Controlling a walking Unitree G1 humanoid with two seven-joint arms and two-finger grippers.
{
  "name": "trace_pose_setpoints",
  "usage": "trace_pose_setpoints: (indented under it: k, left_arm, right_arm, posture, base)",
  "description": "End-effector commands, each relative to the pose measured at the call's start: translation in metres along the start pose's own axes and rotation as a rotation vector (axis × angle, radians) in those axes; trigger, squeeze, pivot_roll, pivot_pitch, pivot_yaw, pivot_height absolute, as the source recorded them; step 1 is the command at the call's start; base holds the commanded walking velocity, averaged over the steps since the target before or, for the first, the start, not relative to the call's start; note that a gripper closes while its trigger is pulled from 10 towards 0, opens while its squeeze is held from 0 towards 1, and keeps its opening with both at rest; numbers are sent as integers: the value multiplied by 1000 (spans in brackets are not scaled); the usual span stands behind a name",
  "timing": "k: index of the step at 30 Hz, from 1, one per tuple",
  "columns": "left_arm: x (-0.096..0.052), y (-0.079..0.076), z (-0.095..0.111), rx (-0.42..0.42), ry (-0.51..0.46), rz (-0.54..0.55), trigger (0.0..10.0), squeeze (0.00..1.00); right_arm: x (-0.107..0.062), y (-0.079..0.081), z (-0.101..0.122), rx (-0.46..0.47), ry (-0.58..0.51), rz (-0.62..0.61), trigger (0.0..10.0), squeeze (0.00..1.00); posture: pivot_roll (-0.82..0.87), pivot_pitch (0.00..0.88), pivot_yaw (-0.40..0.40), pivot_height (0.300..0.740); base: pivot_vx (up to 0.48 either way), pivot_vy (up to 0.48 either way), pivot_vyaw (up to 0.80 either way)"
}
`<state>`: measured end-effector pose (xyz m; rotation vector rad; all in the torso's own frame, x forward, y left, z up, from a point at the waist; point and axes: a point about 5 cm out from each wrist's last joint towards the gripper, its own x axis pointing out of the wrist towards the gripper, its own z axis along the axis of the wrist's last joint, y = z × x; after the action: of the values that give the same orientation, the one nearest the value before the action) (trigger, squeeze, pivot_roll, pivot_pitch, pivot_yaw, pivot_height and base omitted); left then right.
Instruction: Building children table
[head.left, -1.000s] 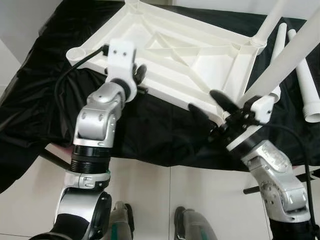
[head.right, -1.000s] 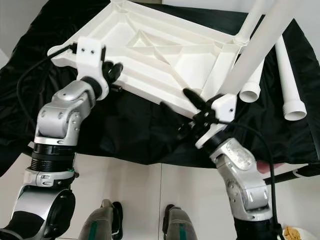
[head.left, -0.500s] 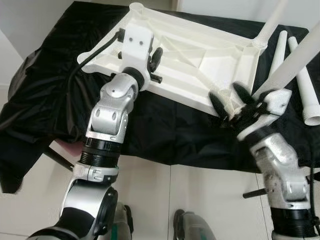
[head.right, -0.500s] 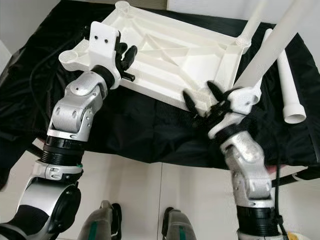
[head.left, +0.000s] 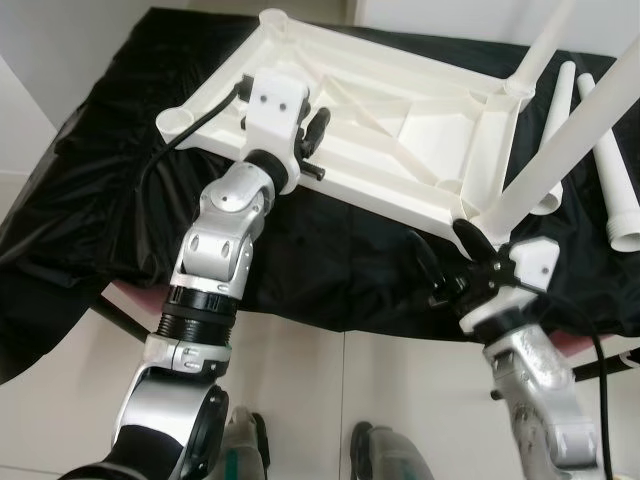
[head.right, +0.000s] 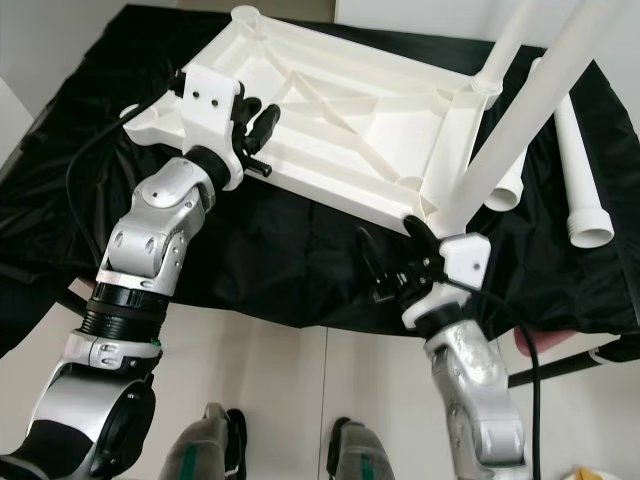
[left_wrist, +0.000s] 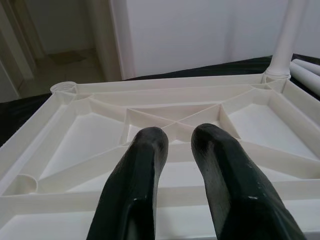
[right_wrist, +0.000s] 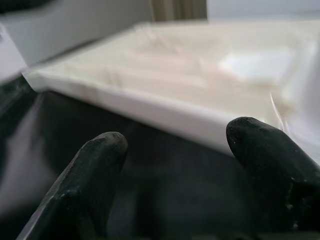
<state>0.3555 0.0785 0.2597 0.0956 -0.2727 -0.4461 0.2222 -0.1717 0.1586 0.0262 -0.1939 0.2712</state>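
The white table top (head.left: 400, 110) lies upside down on a black cloth (head.left: 100, 170). Two white legs stand in its right corners, one at the near corner (head.left: 570, 140) and one at the far corner (head.left: 545, 45). My left gripper (head.left: 312, 130) hovers over the near-left rim with its fingers (left_wrist: 145, 150) a little apart and nothing between them, above the ribbed underside (left_wrist: 100, 135). My right gripper (head.left: 445, 250) is open just in front of the near-right corner, apart from the rim (right_wrist: 175, 95) and the leg, over the cloth.
Two loose white legs (head.left: 618, 180) (head.left: 560, 95) lie on the cloth to the right of the table top. The cloth hangs over the front edge, with pale floor tiles (head.left: 330, 400) and my feet (head.left: 380, 455) below. A dark rod (head.left: 110, 320) sticks out at lower left.
My right gripper has drawn back from the near-right corner and its leg toward me, and it stands open. The left gripper has stayed at the near-left rim.
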Motion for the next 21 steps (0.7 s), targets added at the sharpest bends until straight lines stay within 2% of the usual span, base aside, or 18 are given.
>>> trace_pose_setpoints:
  k: [1,2,5,9,11,13,14,16,17,18,19,20,21]
  left_arm:
    - [1,2,-4,29,8,37,10000,0]
    - [1,2,-4,29,8,37,10000,0]
    - [-1,9,-12,41,33,72,10000,0]
    - [-2,10,-14,33,37,80,10000,0]
    - [-5,13,-17,23,45,92,10000,0]
    - [-5,13,-17,23,45,92,10000,0]
    - [-7,14,-18,19,49,100,10000,0]
    - [-9,15,-19,12,51,105,10000,0]
    - [-11,14,-22,4,59,109,10000,0]
    - [-11,14,-22,4,59,109,10000,0]
    - [-13,13,-24,-3,67,110,10000,0]
    - [-13,13,-24,-3,67,110,10000,0]
    - [-14,9,-26,-3,69,102,10000,0]
  right_arm:
    - [-5,4,1,-16,-7,6,10000,0]
    - [-5,4,1,-16,-7,6,10000,0]
    - [-20,1,-6,-25,26,-55,10000,0]
    - [-23,0,-6,-45,23,-89,10000,0]
    - [-29,-4,-5,-80,11,-181,10000,0]
    - [-29,-4,-5,-80,11,-181,10000,0]
    - [-32,-7,-6,-85,12,-243,10000,0]
    - [-33,-9,-5,-104,8,-292,10000,0]
    - [-32,-16,-3,-125,-5,-345,10000,0]
    - [-32,-16,-3,-125,-5,-345,10000,0]
    - [-29,-22,-1,-129,-21,-384,7412,0]
    - [-29,-22,-1,-129,-21,-384,7412,0]
    - [-24,-27,1,-129,-36,-403,0,0]
  posture:
    - [-63,117,40,740]
    - [-63,117,40,740]
    - [-68,114,46,740]
    - [-68,112,46,740]
    - [-68,110,47,740]
    - [-68,110,47,740]
    - [-66,109,46,740]
    - [-65,109,44,740]
    - [-60,106,39,740]
    - [-60,106,39,740]
    - [-60,106,39,740]
    - [-60,106,39,740]
    - [-55,105,35,740]
  base:
    - [0,0,0]
    - [0,0,0]
    - [0,0,0]
    - [0,0,0]
    - [0,0,0]
    - [0,0,0]
    - [0,0,0]
    - [0,0,0]
    - [0,0,0]
    - [0,0,0]
    - [0,0,0]
    - [0,0,0]
    - [0,0,0]
